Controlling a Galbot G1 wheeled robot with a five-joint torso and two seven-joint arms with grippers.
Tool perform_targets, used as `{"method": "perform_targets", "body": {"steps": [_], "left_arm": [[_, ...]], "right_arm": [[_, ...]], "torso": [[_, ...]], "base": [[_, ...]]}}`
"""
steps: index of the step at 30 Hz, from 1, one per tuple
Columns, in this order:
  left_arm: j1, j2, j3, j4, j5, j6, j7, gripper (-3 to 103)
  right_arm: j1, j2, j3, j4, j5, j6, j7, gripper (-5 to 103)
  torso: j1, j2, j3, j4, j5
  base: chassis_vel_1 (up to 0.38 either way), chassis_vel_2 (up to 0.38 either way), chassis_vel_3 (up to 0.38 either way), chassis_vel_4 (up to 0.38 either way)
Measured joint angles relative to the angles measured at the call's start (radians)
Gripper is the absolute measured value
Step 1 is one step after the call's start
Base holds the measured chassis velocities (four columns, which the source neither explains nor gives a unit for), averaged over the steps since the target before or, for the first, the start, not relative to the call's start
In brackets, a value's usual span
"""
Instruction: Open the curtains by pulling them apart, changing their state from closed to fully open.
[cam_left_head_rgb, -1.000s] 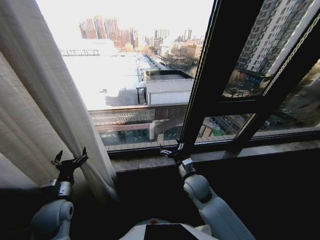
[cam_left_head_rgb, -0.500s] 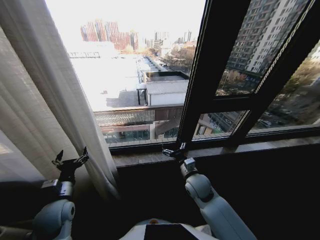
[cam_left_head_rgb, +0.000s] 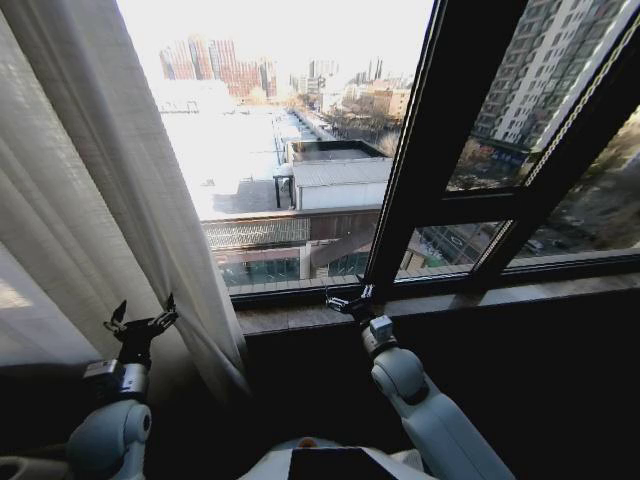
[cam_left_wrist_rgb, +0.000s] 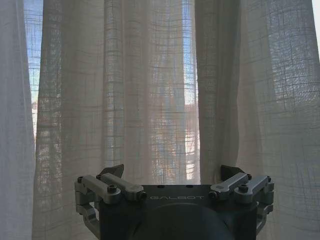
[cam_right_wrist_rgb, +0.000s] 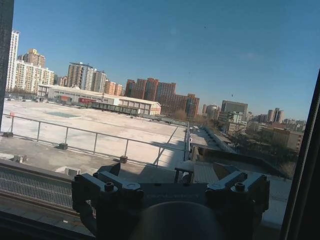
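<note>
Curtains (cam_left_head_rgb: 90, 220) bunched along frame's left, top cut off; left gripper (cam_left_head_rgb: 140, 322) spread wide just before the folds at lower left, gripping nothing; right gripper (cam_left_head_rgb: 350, 303) at the sill (cam_left_head_rgb: 520, 295), centre, fingers wide apart

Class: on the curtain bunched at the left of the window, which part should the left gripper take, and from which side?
Take the curtain's free inner edge, low down where its pleats gather, approaching head-on. The open left gripper already faces the fabric there, and the vertical folds would fit between its fingers.
</note>
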Motion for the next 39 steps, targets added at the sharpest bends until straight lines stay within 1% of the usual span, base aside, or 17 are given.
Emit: {"method": "perform_targets", "body": {"steps": [3,7,13,18,19,20,23,24,26,28,29,30,32,35,39], "left_arm": [[0.000,0.000,0.001,-0.003,0.000,0.000,-0.002,100],[-0.003,-0.002,0.002,-0.003,0.001,0.001,-0.003,100],[-0.010,0.005,0.027,0.005,0.015,-0.005,0.004,100],[-0.050,0.054,0.047,0.028,0.017,-0.013,0.066,100],[-0.050,0.054,0.047,0.028,0.017,-0.013,0.066,100],[-0.063,0.068,0.059,0.036,0.017,-0.011,0.074,100],[-0.086,0.090,0.102,0.039,0.021,0.004,0.093,100],[-0.086,0.090,0.102,0.039,0.021,0.004,0.093,100],[-0.100,0.098,0.137,0.035,0.021,0.027,0.098,100],[-0.116,0.108,0.160,0.043,0.023,0.035,0.102,100],[-0.133,0.122,0.179,0.057,0.027,0.039,0.107,100],[-0.133,0.122,0.179,0.057,0.027,0.039,0.107,100],[-0.162,0.151,0.204,0.081,0.027,0.051,0.111,100],[-0.203,0.187,0.229,0.117,0.013,0.072,0.108,100],[-0.230,0.197,0.254,0.142,-0.005,0.089,0.088,100]], "right_arm": [[0.000,0.001,0.001,-0.006,0.007,0.020,0.002,100],[-0.001,0.002,0.002,-0.005,0.024,0.025,0.006,100],[-0.002,0.002,0.005,-0.007,0.029,0.026,0.009,100],[-0.002,0.003,0.005,-0.008,0.029,0.027,0.009,100],[-0.002,0.003,0.005,-0.008,0.029,0.027,0.009,100],[-0.002,0.003,0.005,-0.009,0.029,0.026,0.009,100],[-0.001,0.003,0.005,-0.012,0.029,0.027,0.009,100],[-0.001,0.003,0.005,-0.012,0.029,0.027,0.009,100],[0.001,0.002,0.004,-0.014,0.029,0.027,0.009,100],[0.002,0.002,0.003,-0.014,0.029,0.027,0.009,100],[0.003,0.002,0.002,-0.014,0.029,0.027,0.009,100],[0.003,0.002,0.002,-0.014,0.029,0.027,0.009,100],[0.004,0.002,0.000,-0.014,0.029,0.026,0.009,100],[0.004,0.003,-0.001,-0.014,0.027,0.025,0.009,100],[0.003,0.003,-0.001,-0.014,0.024,0.024,0.009,100]], "torso": [[0.000,0.000,0.000,0.0002,0.0003],[0.000,0.000,0.000,0.0001,-0.0006],[0.000,0.000,0.000,-0.0003,0.0008],[0.000,0.000,0.000,0.0000,0.0005],[0.000,0.000,0.000,0.0000,0.0005],[0.000,0.000,0.000,0.0000,0.0000],[0.000,0.000,0.000,0.0000,-0.0001],[0.000,0.000,0.000,0.0000,-0.0001],[0.000,0.000,0.000,-0.0001,0.0001],[0.000,0.000,0.000,0.0001,0.0004],[0.000,0.000,0.000,0.0000,0.0004],[0.000,0.000,0.000,0.0000,0.0004],[0.000,0.000,0.000,-0.0002,0.0003],[0.000,0.000,0.000,0.0000,0.0000],[0.000,0.000,0.000,0.0000,0.0001]], "base": [[0.173,0.188,-0.190,-0.153],[0.081,0.061,-0.081,-0.090],[0.000,0.000,0.000,0.000],[0.000,0.000,0.000,0.000],[0.000,0.000,0.000,0.000],[0.000,0.000,0.000,0.000],[0.000,0.000,0.000,0.000],[0.000,0.000,0.000,0.000],[0.000,0.000,0.000,0.000],[0.000,0.000,0.000,0.000],[0.000,0.000,0.000,0.000],[0.000,0.000,0.000,0.000],[0.000,0.000,0.000,0.000],[0.000,0.000,0.000,0.000],[0.000,0.000,0.000,0.000]]}}
